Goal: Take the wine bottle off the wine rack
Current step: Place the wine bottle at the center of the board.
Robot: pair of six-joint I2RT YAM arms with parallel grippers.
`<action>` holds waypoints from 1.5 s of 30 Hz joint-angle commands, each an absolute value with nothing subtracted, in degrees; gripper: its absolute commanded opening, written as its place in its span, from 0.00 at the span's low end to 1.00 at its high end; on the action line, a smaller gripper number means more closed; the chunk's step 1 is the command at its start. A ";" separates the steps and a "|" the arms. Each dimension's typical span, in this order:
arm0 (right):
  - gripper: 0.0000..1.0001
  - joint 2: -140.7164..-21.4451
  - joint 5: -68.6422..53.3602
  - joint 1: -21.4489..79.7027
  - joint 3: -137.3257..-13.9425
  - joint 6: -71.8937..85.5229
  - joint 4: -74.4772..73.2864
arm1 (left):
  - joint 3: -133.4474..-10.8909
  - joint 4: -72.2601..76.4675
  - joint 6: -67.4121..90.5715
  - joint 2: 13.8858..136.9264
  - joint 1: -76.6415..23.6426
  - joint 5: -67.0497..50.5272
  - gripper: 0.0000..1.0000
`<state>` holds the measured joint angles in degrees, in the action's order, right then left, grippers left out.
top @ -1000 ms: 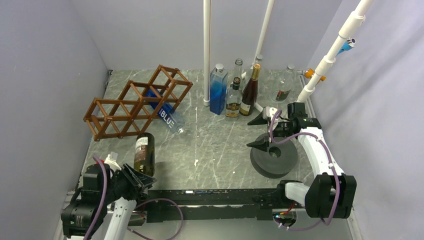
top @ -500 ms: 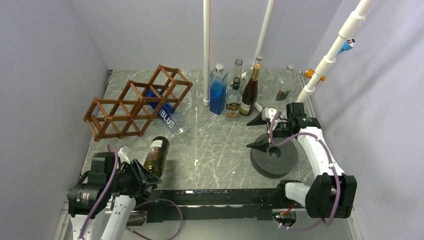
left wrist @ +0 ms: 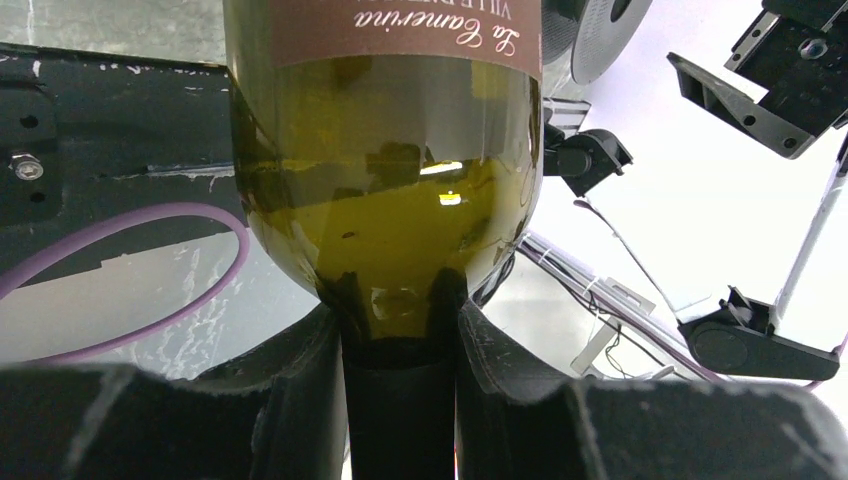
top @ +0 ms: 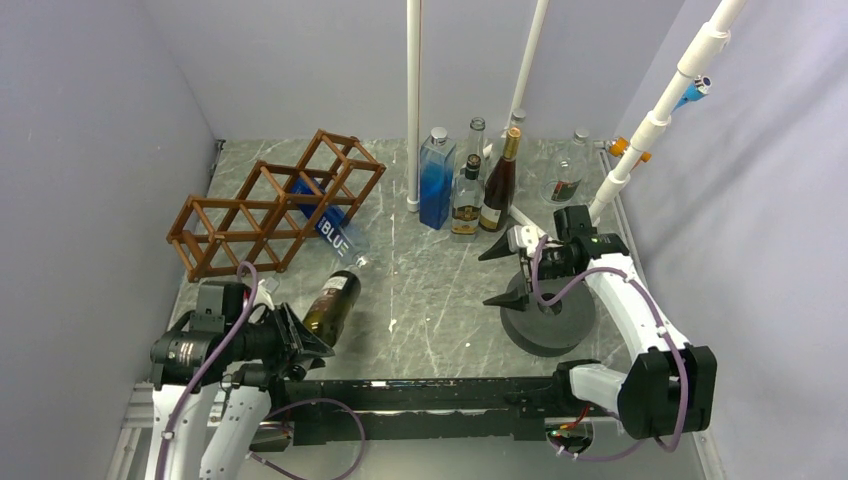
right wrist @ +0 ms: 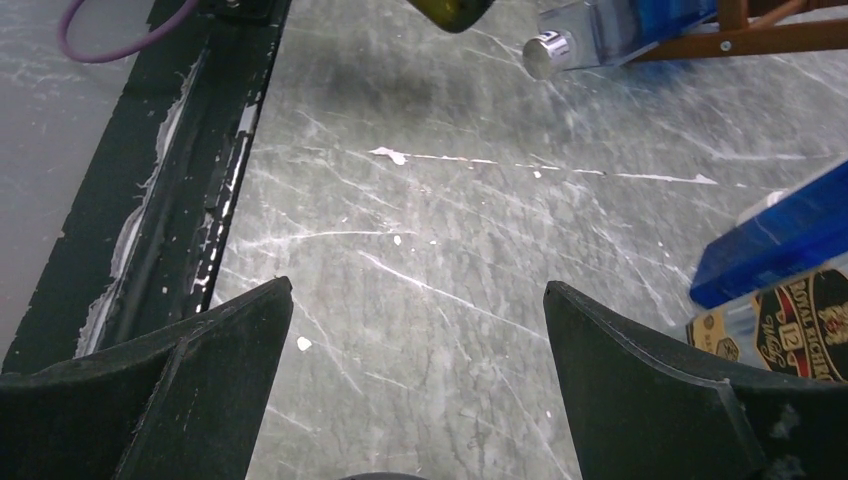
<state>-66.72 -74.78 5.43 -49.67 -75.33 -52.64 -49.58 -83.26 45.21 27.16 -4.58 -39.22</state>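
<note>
The wine bottle point(top: 333, 300) is olive-green glass with a brown label. It hangs clear of the wine rack point(top: 270, 205), tilted over the front-left of the table. My left gripper point(top: 300, 340) is shut on its dark neck. In the left wrist view the bottle's shoulder point(left wrist: 385, 200) fills the frame above the left gripper point(left wrist: 398, 320). The brown wooden rack stands at the back left with a blue bottle point(top: 330, 228) lying in one cell. My right gripper point(top: 487, 278) is open and empty at the right; in its own view the right gripper point(right wrist: 418, 290) frames bare table.
Several bottles point(top: 467, 195) stand at the back centre beside a white pole point(top: 413, 100). A black round disc point(top: 548, 310) lies under my right gripper. A black rail point(top: 420, 395) runs along the near edge. The blue bottle's cap point(right wrist: 550, 52) juts from the rack.
My left arm has swung the wine bottle rightward and tipped it toward the table's middle. The right gripper has shifted slightly left, still open.
</note>
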 commanded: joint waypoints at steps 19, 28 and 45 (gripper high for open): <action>1.00 -65.39 -73.80 13.86 -50.66 -78.72 -51.94 | -60.34 -59.45 53.86 53.85 -35.70 -33.72 0.00; 0.99 -63.60 -73.99 16.79 -49.04 -78.94 -49.62 | -76.80 -62.44 44.86 77.08 -41.95 -39.73 0.00; 0.99 -56.77 -62.08 24.49 -40.30 -53.51 -19.36 | -89.85 -66.42 37.46 93.33 -45.50 -50.08 0.00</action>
<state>-57.63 -64.69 22.98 -40.82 -57.76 -26.24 -85.69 -66.92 40.51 93.49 -44.88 -43.66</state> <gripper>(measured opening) 0.991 0.388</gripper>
